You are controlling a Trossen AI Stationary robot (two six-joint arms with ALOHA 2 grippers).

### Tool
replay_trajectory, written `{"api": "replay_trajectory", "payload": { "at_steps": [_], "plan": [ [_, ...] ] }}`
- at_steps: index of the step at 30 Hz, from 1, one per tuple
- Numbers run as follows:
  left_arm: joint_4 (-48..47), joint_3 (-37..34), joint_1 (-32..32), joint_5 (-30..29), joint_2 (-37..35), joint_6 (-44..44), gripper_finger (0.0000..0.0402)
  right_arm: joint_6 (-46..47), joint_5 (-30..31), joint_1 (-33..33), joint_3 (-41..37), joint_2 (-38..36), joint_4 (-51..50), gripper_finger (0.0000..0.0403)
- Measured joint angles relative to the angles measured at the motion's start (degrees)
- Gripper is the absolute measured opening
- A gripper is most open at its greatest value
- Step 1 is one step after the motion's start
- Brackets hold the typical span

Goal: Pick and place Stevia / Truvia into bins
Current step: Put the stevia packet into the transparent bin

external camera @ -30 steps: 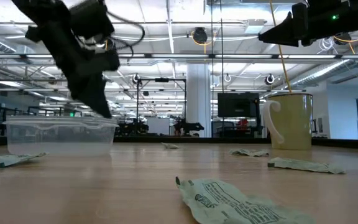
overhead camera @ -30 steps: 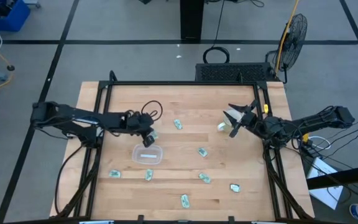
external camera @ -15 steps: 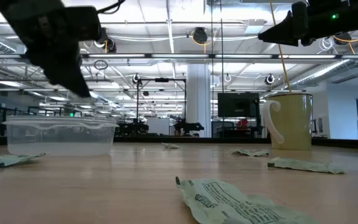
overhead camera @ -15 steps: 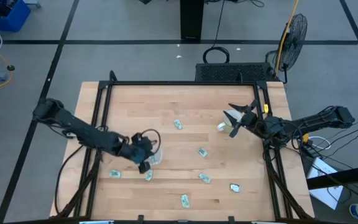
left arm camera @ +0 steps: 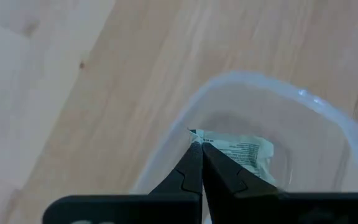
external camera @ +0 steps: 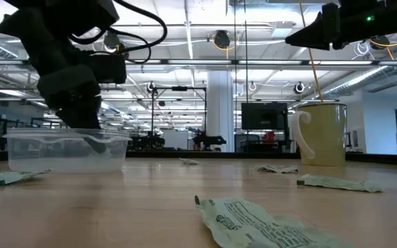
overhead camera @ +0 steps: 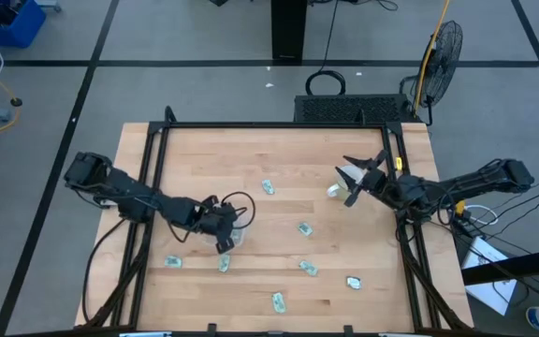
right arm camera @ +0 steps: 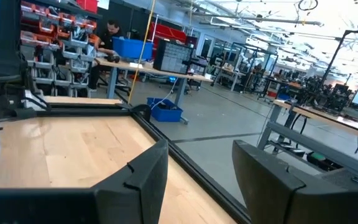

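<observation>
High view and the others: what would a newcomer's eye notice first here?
The left gripper draws the eye: its fingers are closed on a pale green sachet inside the clear tub, left of the table's centre. Other sachets lie scattered over the wooden table. The right gripper hangs open near the yellow-green mug at the right edge.

Both arms are dark, nearly black, built of slim jointed segments. A thin black cable loops above the left gripper [overhead camera: 224, 241], whose fingers [left arm camera: 190, 167] taper to narrow points. The right gripper [overhead camera: 354, 181] has broad, blocky dark fingers [right arm camera: 143, 177], and a yellow mark shows beside its wrist.
</observation>
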Motion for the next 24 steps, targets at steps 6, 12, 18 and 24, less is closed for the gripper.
{"api": "replay_trajectory", "payload": {
  "at_steps": [6, 12, 18, 24],
  "plan": [
    [2.3, 0.0, 1.5, 0.5, 0.0, 4.6, 0.0007, -1.2, -6.2, -0.9, 0.0, 3.7, 2.5, 0.0171],
    [2.3, 0.0, 1.8, 0.6, 0.0, 5.1, 0.0021, -1.0, -12.0, -1.3, 0.0, 9.5, 5.9, 0.0171],
    [2.4, 0.0, 1.7, 0.3, 0.0, 5.2, 0.0077, 2.1, -13.5, -0.9, 8.1, 16.7, -7.2, 0.0171],
    [2.4, 0.4, 1.7, 1.2, -1.4, 6.4, 0.0115, 11.0, -19.2, 1.7, 19.5, 25.7, -25.3, 0.0171]
  ]
}}
